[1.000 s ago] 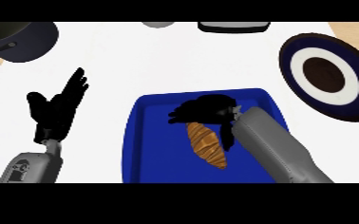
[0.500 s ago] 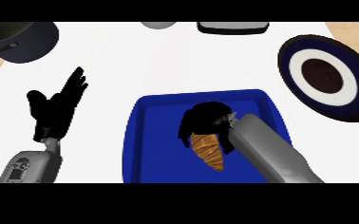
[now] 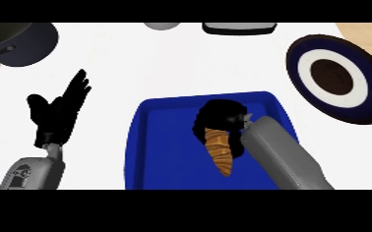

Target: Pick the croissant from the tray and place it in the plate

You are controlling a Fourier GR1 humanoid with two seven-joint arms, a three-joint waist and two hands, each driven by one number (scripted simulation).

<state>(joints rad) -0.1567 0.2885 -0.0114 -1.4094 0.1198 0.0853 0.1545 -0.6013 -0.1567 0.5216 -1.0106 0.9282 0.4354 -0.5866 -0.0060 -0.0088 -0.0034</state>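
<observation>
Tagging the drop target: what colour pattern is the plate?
Dark navy rim, white ring, dark brown centre: the plate, clearest in the head view.

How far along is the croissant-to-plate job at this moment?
Done: the right hand has reached the blue tray and curls over the top end of the croissant. In hand: the grasp itself; the croissant looks to lie in the tray, not lifted. Left: lifting it and carrying it to the plate at upper right, which holds no croissant. The left hand rests open at the left.
</observation>
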